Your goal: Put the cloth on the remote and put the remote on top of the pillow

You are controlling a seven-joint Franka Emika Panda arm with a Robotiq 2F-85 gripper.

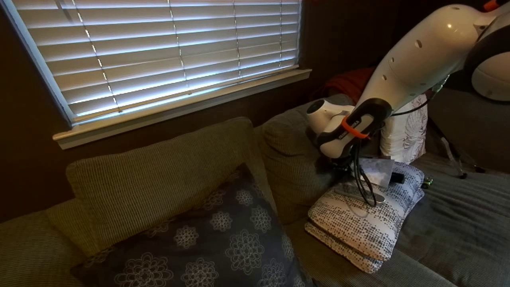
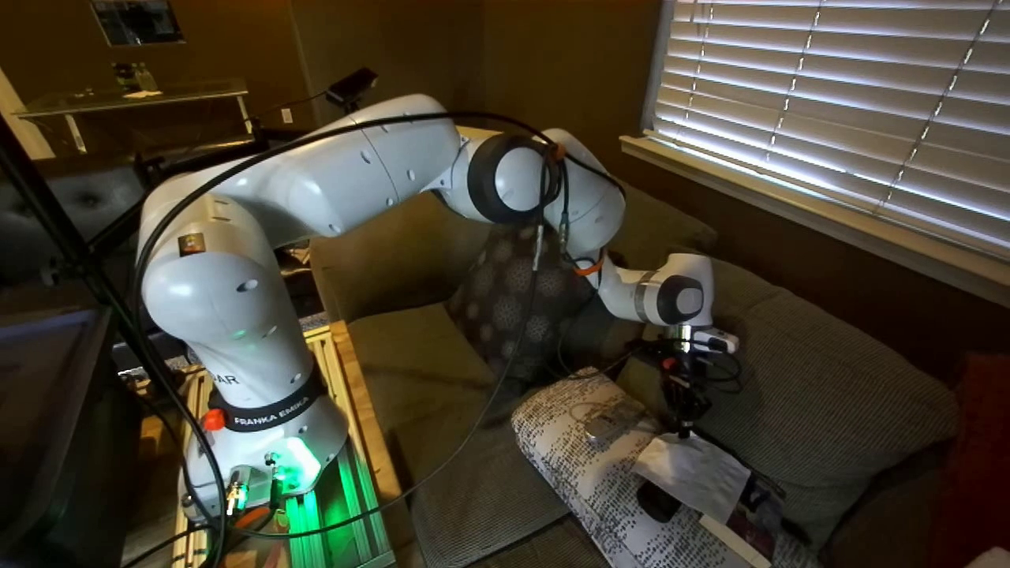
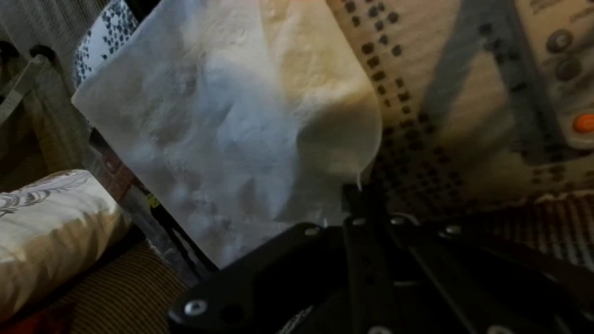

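Observation:
The white cloth (image 2: 698, 472) hangs from my gripper (image 2: 685, 432) by one edge, over the patterned pillow. It also shows in an exterior view (image 1: 374, 171) and fills much of the wrist view (image 3: 232, 116). In the wrist view the fingertips (image 3: 362, 199) are together with the cloth's edge between them. The grey remote (image 2: 606, 424) lies on the white pillow with black dots (image 2: 568, 454), apart from the cloth. The remote shows at the right edge of the wrist view (image 3: 568, 79), with an orange button, and partly behind cables in an exterior view (image 1: 348, 191).
A black object (image 2: 657, 502) lies on the pillow, partly under the cloth. A flat packet (image 2: 753, 517) lies beside it. The couch backrest (image 2: 828, 410) rises close behind the gripper. A dark flowered pillow (image 1: 219, 239) and a white pillow (image 1: 404, 131) are on the couch.

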